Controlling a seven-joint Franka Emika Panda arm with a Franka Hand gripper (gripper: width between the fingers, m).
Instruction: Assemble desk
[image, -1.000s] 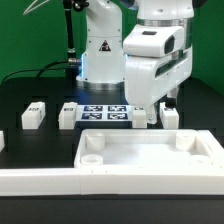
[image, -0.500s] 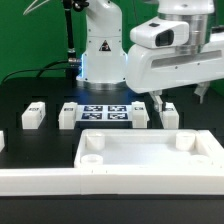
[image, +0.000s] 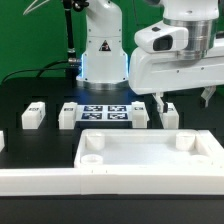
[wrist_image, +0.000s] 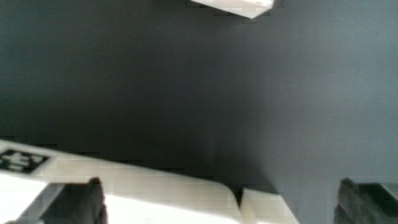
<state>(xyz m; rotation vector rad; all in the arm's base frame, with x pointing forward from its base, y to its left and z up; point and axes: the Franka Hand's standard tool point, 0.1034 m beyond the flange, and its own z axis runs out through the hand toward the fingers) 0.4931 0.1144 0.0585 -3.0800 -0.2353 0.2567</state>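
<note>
Your black counter (image: 30, 90) carries everything. The arm (image: 175, 65) hangs over it, toward the exterior view's right. The desk panel (image: 140, 160) lies flat at the front, rim up, with round sockets showing in its corners. A long white border rail (image: 35, 182) runs along the front edge, on the exterior view's left. Behind the panel you see the marker board (image: 105, 111) lying flat. Two legs (image: 32, 115) (image: 68, 115) stand on its left in that view and two more (image: 141, 115) (image: 170, 116) on its right, all apart from the panel. The pincer (image: 184, 97) hangs above the rightmost leg, jaws spread wide and gripping nothing. In your wrist view, dark counter and white parts show between the fingers (wrist_image: 71, 205).
</note>
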